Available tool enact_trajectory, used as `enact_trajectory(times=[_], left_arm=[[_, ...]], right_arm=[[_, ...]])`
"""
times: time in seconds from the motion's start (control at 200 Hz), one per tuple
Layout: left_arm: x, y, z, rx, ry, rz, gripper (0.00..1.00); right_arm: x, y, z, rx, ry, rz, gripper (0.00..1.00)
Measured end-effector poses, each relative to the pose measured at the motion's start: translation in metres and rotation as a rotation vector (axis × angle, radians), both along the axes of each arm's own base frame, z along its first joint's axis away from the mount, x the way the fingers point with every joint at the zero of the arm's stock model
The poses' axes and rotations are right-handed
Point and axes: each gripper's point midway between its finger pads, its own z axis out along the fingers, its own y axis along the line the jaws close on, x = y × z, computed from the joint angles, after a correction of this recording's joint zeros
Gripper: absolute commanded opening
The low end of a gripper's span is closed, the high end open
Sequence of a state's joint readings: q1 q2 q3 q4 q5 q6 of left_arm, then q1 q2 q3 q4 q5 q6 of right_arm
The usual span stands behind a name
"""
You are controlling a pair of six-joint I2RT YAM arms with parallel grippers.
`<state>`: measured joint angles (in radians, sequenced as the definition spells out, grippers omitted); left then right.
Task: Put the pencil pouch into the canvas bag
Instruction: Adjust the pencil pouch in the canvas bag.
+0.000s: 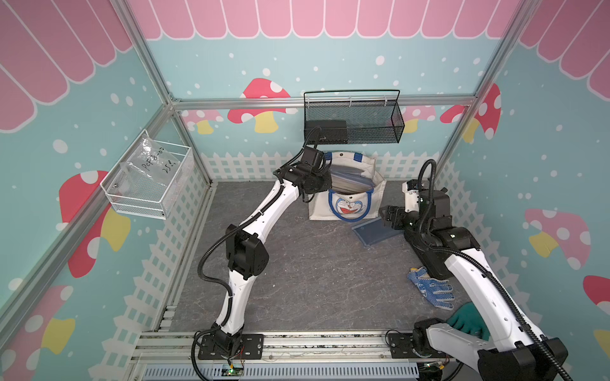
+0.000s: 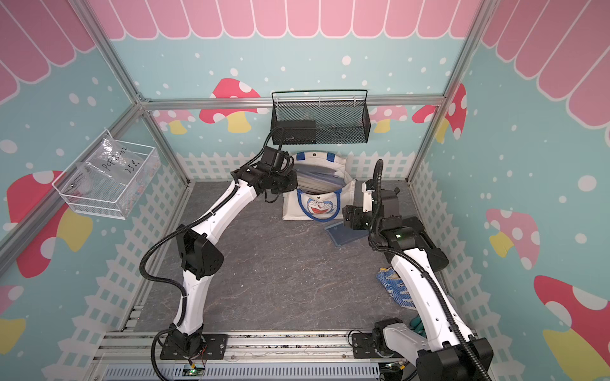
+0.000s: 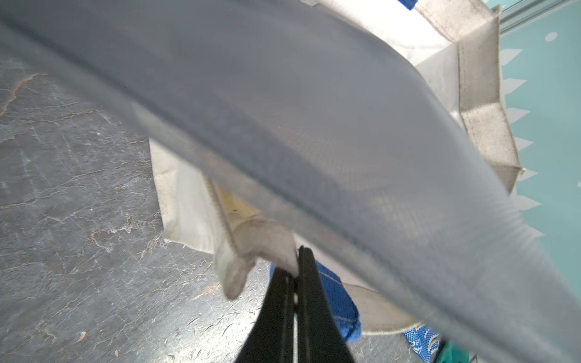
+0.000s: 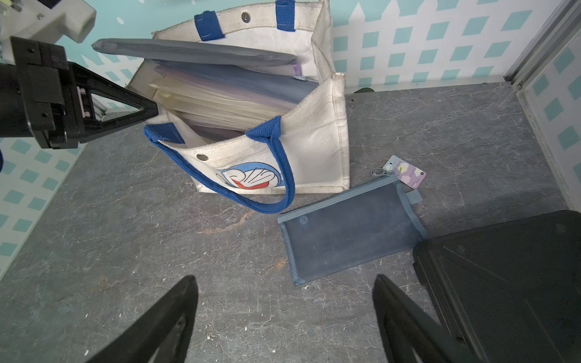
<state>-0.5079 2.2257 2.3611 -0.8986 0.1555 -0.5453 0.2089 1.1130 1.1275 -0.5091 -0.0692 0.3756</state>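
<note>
The grey stone-look tabletop (image 1: 297, 280) carries the canvas bag (image 1: 346, 204), which stands upright near the back fence with its cat-face print facing the robot; it shows too in the right wrist view (image 4: 314, 138). The bag is packed with flat pouches, and a grey pouch (image 4: 195, 52) juts out over its rim.

The left gripper (image 4: 151, 110) reaches in at the bag's left front corner. In the left wrist view its jaws are pressed together on a fold of the cream rim (image 3: 267, 235), beside the blue handle (image 3: 336, 301).

The pencil pouch (image 4: 345, 232), a dark blue mesh sleeve with a small tag (image 4: 405, 171) at its zipper end, lies flat on the tabletop just right of the bag's front corner, apart from the bag; both top views show it (image 1: 376, 232) (image 2: 343, 232).

The right gripper (image 4: 283, 314) hovers above the tabletop with jaws spread wide and nothing between them; the pencil pouch lies just ahead of it, closer to one finger (image 4: 399, 308).

A blue-dotted glove (image 1: 432, 290) and a green glove (image 1: 468, 321) lie near the right arm's base.
</note>
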Motion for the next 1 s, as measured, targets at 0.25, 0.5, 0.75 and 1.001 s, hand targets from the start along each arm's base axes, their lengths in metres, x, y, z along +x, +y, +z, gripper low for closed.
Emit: enact_trajectory(times=[0.25,0.5,0.75,1.001], left_arm=[[-0.015,0.004,0.044,-0.031,-0.043,-0.048,0.19],[-0.031,0.044,0.052,-0.002,-0.019,-0.009,0.42],[-0.033,0.031,0.055,-0.01,-0.045,-0.036,0.75],[-0.017,0.012,0.079,-0.113,-0.099,-0.019,0.87]], right_arm=[[0.001,-0.002,0.0,-0.001,-0.001,-0.005,0.89],[0.001,-0.002,0.0,0.0,-0.001,-0.005,0.89],[0.003,0.0,-0.003,0.004,0.005,0.003,0.89],[0.004,0.0,-0.002,0.005,0.003,0.002,0.88]])
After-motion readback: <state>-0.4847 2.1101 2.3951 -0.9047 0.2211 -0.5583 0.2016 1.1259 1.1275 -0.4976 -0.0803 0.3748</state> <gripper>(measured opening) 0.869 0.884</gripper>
